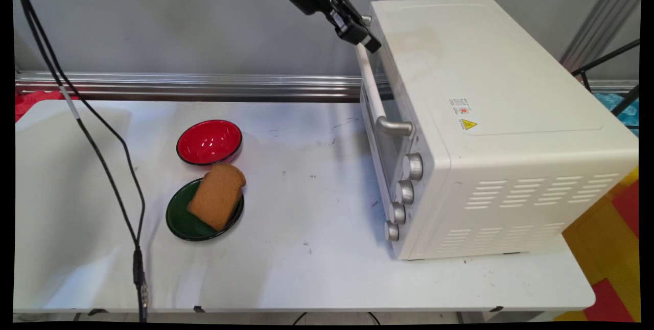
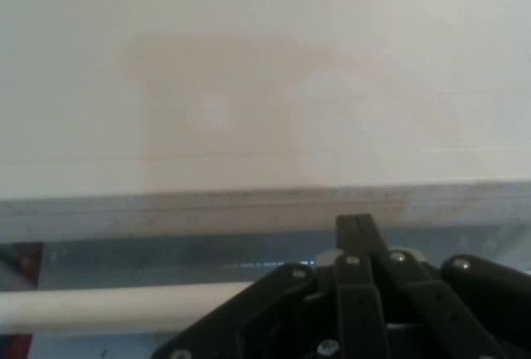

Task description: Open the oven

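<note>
While the black gripper (image 1: 369,39) hangs tilted at the top of the main view, its tip sits at the upper far corner of the white toaster oven (image 1: 490,125), right at the far end of the oven door's white handle bar (image 1: 372,87). Whether it is touching the bar or the door edge cannot be told from here. In the hand view the gripper's linkage (image 2: 365,309) rises from the bottom edge with the white bar (image 2: 108,305) running off to its left, and the oven's pale top panel (image 2: 265,77) fills most of the picture above it. The pincer is together, though its tip is small in the main view.

The oven stands on the right part of the white table (image 1: 306,268), its glass door closed and facing left, with four silver knobs (image 1: 403,192) in a column at the near end of its front. A yellow warning sticker (image 1: 469,124) is on its top.

Well apart to the left, a red bowl (image 1: 209,142) sits empty. Just in front of it is a green plate (image 1: 196,215) with a slice of brown bread (image 1: 217,194) lying across it, the bread's upper end overhanging the rim toward the red bowl. Black cables (image 1: 102,156) hang down over the table's left side.
</note>
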`<state>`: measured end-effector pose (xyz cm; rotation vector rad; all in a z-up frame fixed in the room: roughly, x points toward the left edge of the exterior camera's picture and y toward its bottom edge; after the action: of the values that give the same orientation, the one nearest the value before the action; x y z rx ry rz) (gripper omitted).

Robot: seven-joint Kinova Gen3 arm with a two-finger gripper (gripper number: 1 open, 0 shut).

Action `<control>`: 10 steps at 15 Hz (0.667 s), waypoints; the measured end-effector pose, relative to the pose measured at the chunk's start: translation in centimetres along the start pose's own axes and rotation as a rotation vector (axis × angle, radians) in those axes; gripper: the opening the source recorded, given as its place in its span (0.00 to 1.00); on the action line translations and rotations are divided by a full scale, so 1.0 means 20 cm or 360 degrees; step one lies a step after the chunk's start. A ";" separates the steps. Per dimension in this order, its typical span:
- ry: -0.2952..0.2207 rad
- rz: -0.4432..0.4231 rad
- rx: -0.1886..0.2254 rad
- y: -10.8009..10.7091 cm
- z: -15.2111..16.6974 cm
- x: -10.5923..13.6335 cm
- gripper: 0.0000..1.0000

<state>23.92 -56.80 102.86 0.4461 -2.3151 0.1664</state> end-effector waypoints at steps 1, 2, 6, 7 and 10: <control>-0.0002 -0.0002 -0.0007 -0.01 0.02 0.00 0.00; -0.0002 -0.0002 -0.0013 -0.02 0.04 0.00 0.00; -0.0005 -0.0003 -0.0015 -0.05 0.11 -0.01 0.00; -0.0008 -0.0004 -0.0014 -0.05 0.12 -0.01 0.00; -0.0027 -0.0009 -0.0007 -0.07 0.16 -0.03 0.00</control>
<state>22.58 -58.70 100.16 0.4531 -2.3299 0.1550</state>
